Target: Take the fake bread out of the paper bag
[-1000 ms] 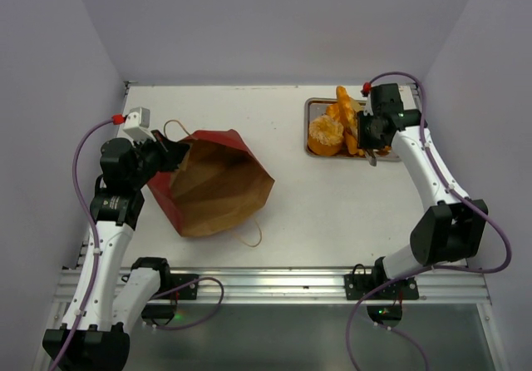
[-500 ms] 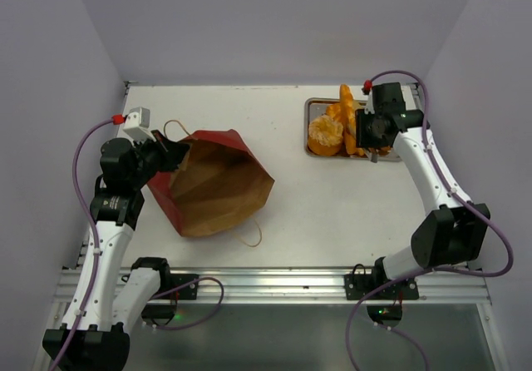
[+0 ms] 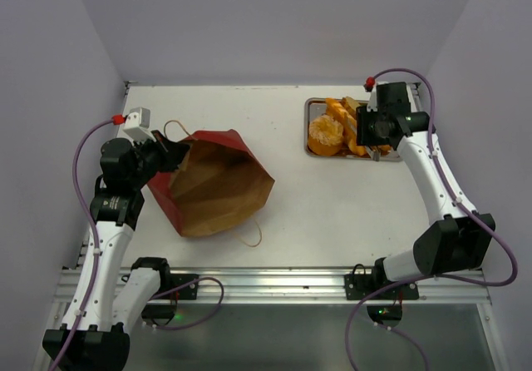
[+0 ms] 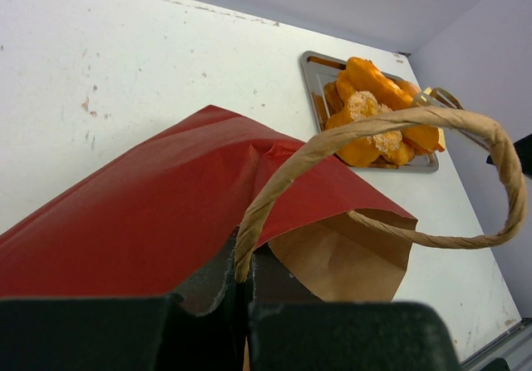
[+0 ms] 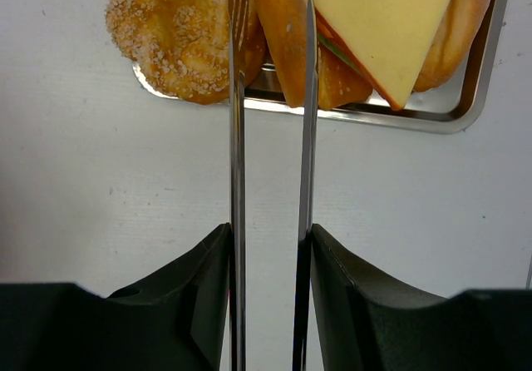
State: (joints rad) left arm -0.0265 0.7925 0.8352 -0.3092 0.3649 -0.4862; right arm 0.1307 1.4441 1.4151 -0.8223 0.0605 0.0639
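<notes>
Right arm is the only mover since 1 s ago. It has risen a bit, and the long bread that was poking up above the pile now lies low with the rest.

Left to right as things stand: left gripper is clamped on the bag at the root of 1 handle, holding the mouth up and open toward the middle of the table. I can see the brown inside from above and no bread shows in there, though a deep fold could hide something.

All the bread I can see is at the tray, well apart from the bag: a seeded bun on the left, the long bread beside it, and a sandwich with a cheese triangle on the right.

Right gripper is holding a pair of tongs. The 2 blades are narrow and sit either side of the long bread, and the squeeze has eased, so I'd say it's being let go.

My read: this is the drop-off of what may be the last piece. Next I'd ease the squeeze further so the blades spread, back off, then check the bag again.
</notes>
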